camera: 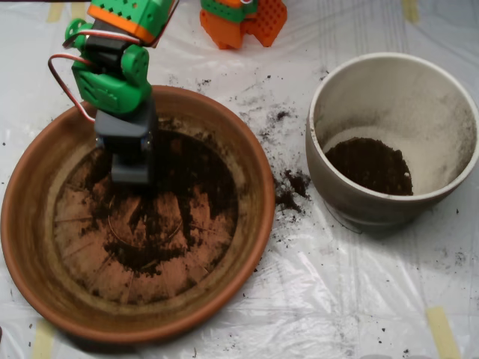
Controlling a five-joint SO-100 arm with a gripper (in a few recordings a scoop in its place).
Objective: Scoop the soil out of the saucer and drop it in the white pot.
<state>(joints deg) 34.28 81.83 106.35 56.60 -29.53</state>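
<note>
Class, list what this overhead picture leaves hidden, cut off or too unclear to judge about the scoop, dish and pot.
1. Overhead view: the grey clamshell end effector is seen from behind, so its contents are hidden.
2. The wide terracotta saucer floor beneath the arm is covered.
3. The depth of the dark crumbly soil in the off-white ceramic pot is unreadable from above.
4. The arm's orange base is cut off by the top edge.
</note>
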